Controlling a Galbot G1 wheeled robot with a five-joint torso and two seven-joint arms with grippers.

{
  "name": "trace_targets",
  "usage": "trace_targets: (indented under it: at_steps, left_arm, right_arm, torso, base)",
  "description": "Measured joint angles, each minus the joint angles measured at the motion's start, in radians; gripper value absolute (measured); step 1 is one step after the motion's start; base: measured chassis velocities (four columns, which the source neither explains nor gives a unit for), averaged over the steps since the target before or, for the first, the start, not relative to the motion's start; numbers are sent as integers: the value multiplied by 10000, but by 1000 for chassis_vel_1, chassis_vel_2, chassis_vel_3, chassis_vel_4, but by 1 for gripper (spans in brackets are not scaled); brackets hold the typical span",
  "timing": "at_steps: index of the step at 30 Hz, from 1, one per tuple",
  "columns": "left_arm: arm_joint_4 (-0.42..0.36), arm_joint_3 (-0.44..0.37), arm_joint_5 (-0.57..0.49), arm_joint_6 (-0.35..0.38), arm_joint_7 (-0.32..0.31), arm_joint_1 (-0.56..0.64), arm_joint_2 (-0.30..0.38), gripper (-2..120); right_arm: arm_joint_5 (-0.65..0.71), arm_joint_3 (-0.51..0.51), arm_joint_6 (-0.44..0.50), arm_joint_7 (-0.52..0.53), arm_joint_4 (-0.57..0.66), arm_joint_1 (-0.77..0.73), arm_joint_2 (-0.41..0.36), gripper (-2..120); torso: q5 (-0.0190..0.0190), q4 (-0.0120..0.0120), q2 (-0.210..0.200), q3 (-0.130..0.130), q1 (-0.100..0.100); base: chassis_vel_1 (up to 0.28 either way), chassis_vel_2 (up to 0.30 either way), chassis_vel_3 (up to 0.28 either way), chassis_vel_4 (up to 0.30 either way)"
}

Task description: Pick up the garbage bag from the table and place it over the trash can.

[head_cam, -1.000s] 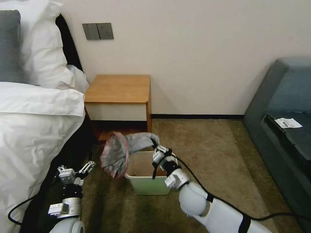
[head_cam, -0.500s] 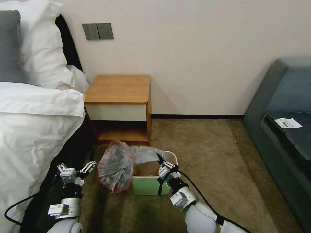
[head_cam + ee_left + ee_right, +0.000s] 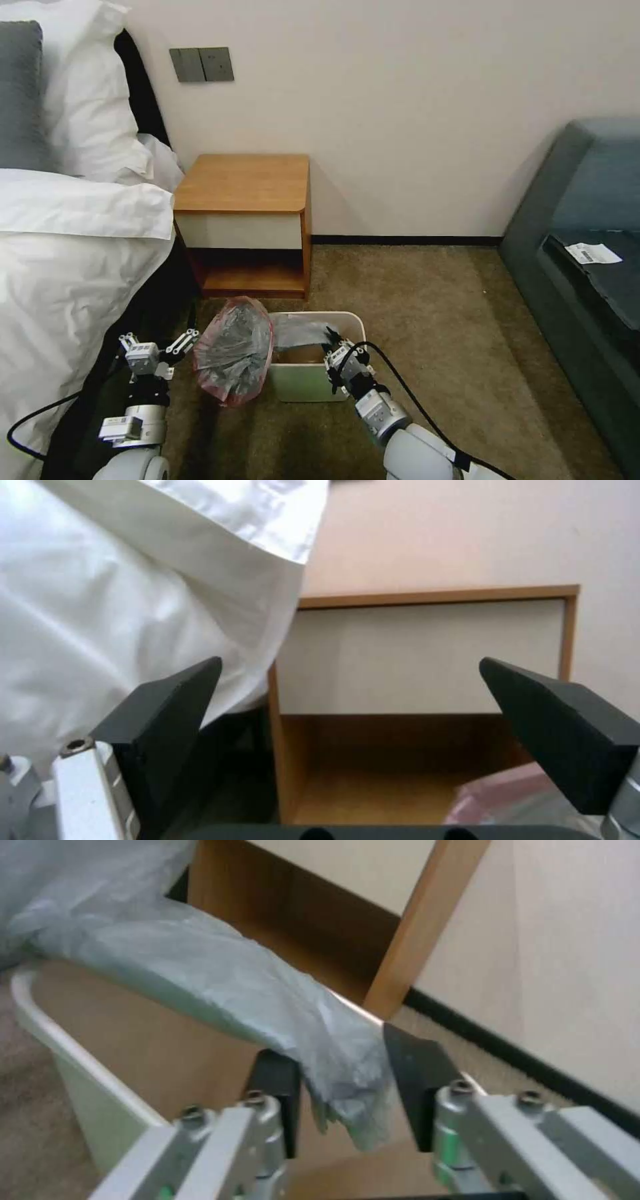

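In the head view, the garbage bag is seen off the worktop and down at the trash can, which stands on the carpet just near of the worktop's open lower shelf. The closed grey end of the bag is laid across the bin's mouth and is being let go by the right gripper, low at the bin's near rim. The pink-rimmed mouth of the bag hangs outside the bin over its left wall. The left gripper is held to the left of the bag, near the bed, with its jaws spread wide and nothing between them.

In the left wrist view, the two dark jaws are shown well apart, with the worktop's drawer front and shelf beyond them and a pink-edged corner of the bag beside one jaw.

In the right wrist view, a twisted grey fold of the bag lies between the right jaws, which are opening over the bin's interior.

The placing step is judged to be in hand and unfinished: the bag is at the bin but its mouth is not over the rim. The next move is judged to call for the pink rim to be opened and drawn around the bin's edge, probably with the free left gripper.
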Motion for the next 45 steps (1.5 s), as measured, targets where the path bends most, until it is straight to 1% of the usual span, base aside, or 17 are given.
trace_targets:
  at_steps: [3, 4, 7, 8, 11, 12, 14, 16, 17, 19, 20, 22, 27, 34, 38, 42, 45]
  left_arm:
    - [-645, 28, -423, 1224, 102, 345, 308, 97]
    - [-645, 28, -423, 1224, 102, 345, 308, 97]
    - [-1331, -96, -1164, 2641, 121, 542, 722, 97]
    - [-1331, -96, -1164, 2641, 121, 542, 722, 97]
    - [-1818, -238, -2069, 3952, 342, 565, 1082, 97]
    - [-1818, -238, -2069, 3952, 342, 565, 1082, 97]
    - [-2022, -262, -2751, 4903, 490, 542, 1321, 97]
    - [-2062, -247, -3064, 5389, 633, 538, 1453, 96]
    - [-2062, -247, -3064, 5389, 633, 538, 1453, 96]
    - [-2062, -229, -3194, 5664, 817, 558, 1582, 96]
    - [-2062, -229, -3194, 5664, 817, 558, 1582, 96]
    - [-2099, -238, -3371, 5844, 956, 571, 1667, 95]
    - [-2588, -187, -4069, 6480, 1146, 651, 1778, 95]
    - [-2953, 52, -4205, 6647, 1301, 825, 2020, 95]
    - [-3063, 29, -4250, 6622, 1259, 802, 1964, 95]
    - [-3577, -228, -4730, 6610, 1167, 691, 1882, 95]
    - [-4783, -296, -6152, 6776, 1095, 526, 1768, 95]
  right_arm:
    - [958, 61, -501, 98, 287, 167, -142, 51]
    - [958, 61, -501, 98, 287, 167, -142, 51]
    - [1538, 333, -1123, -8, 645, 236, -361, 64]
    - [1538, 333, -1123, -8, 645, 236, -361, 64]
    - [1890, 697, -1802, -233, 878, 269, -641, 78]
    - [1890, 697, -1802, -233, 878, 269, -641, 78]
    - [2287, 1068, -2345, -429, 1053, 337, -849, 89]
    - [2849, 1413, -2926, -673, 1246, 380, -996, 96]
    - [2849, 1413, -2926, -673, 1246, 380, -996, 96]
    - [3835, 1934, -3596, -1005, 1593, 349, -1169, 100]
    - [3835, 1934, -3596, -1005, 1593, 349, -1169, 100]
    - [4685, 2230, -3925, -976, 1794, 299, -1188, 100]
    - [5600, 2325, -4045, -567, 1856, 270, -912, 100]
    - [6569, 2723, -3867, -550, 2078, 302, -581, 100]
    - [6454, 2686, -3497, -604, 2018, 243, -274, 100]
    - [5986, 2570, -3108, -850, 1850, 138, -134, 100]
    - [5486, 2464, -2792, -880, 1525, 201, 156, 100]
  torso:
    - [1, 1, 0, 0, -1]
    - [1, 1, 0, 0, -1]
    - [2, 1, 0, 0, -1]
    - [2, 1, 0, 0, -1]
    - [2, 0, 0, 0, 0]
    - [2, 0, 0, 0, 0]
    - [2, 0, 0, 0, 0]
    - [0, 0, 0, 0, 0]
    - [0, 0, 0, 0, 0]
    - [-2, 0, 0, 0, 0]
    - [-2, 0, 0, 0, 0]
    - [0, 0, 0, 0, 0]
    - [2, 1, 0, 0, 0]
    - [1, 0, 0, 0, 0]
    - [-1, 2, 0, 1, 0]
    - [-2, 0, 0, 1, 0]
    - [2, 0, 0, 1, 0]
  base:
    - [0, 0, 0, 0]
    - [0, 0, 0, 0]
    - [0, 0, 0, 0]
    - [0, 0, 0, 0]
    - [0, 0, 0, 0]
    - [0, 0, 0, 0]
    - [0, 0, 0, 0]
    - [0, 0, 0, 0]
    - [0, 0, 0, 0]
    - [0, 0, 0, 0]
    - [0, 0, 0, 0]
    - [0, 0, 0, 0]
    - [0, 0, 0, 0]
    - [0, 0, 0, 0]
    - [0, 0, 0, 0]
    - [0, 0, 0, 0]
    - [0, 0, 0, 0]
